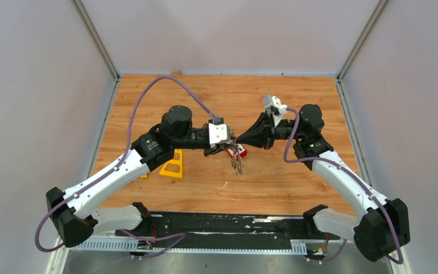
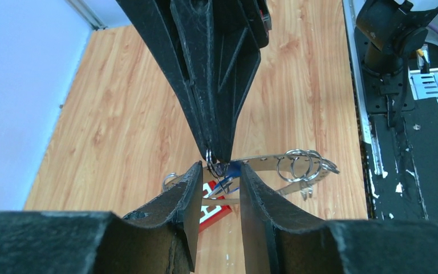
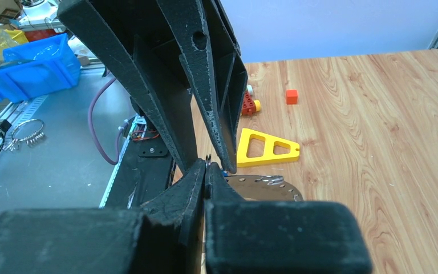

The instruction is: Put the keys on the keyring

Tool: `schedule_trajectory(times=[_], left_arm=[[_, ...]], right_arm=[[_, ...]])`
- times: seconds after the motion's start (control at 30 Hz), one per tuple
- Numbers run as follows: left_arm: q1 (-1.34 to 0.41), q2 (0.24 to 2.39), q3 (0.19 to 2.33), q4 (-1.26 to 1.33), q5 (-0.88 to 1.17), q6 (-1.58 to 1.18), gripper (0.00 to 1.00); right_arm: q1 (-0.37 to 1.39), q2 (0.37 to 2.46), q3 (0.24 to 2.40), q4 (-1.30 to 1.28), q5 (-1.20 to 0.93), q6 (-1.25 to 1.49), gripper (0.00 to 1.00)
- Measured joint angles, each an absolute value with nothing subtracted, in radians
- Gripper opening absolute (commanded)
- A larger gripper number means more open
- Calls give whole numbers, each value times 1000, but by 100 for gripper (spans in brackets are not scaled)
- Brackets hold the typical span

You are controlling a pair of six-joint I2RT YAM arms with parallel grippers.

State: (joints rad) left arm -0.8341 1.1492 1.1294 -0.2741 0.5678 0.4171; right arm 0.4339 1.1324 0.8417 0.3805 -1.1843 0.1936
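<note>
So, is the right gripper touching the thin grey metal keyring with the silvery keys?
Touching. The left wrist view shows the right gripper shut, its tips pinching a loop of the thin grey metal keyring.

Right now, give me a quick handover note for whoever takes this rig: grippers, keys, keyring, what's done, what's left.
Right gripper: shut on the keyring, holding it off the table.
Left gripper: jaws apart around the blue-headed key, right at the other gripper's tips; contact unclear.
Black-headed key: not made out.
Done: keyring lifted.
Left: thread both keys; none confirmed on yet.
</note>
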Motion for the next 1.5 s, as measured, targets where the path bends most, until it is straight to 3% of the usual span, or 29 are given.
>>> schedule_trajectory(times=[0.5,0.6,0.73,0.87,1.03,1.2,1.5], left_arm=[[-809,1150,1113,-226,616,327,22],[-808,1153,1113,-223,622,317,16],[-804,1159,1113,-218,625,302,0],[-802,1162,1113,-215,624,287,0],[-801,1168,1116,-232,617,277,0],[-808,1254,1268,-460,551,319,0],[-903,1401,1582,-893,332,396,0]], right_arm=[[427,1133,832,427,-1188,228,0],[426,1133,831,427,-1190,228,0],[424,1133,831,427,-1195,228,0],[424,1133,831,425,-1201,220,0],[423,1128,833,365,-1195,138,20],[422,1114,861,151,-1127,-68,44],[423,1094,875,33,-1088,-185,45]])
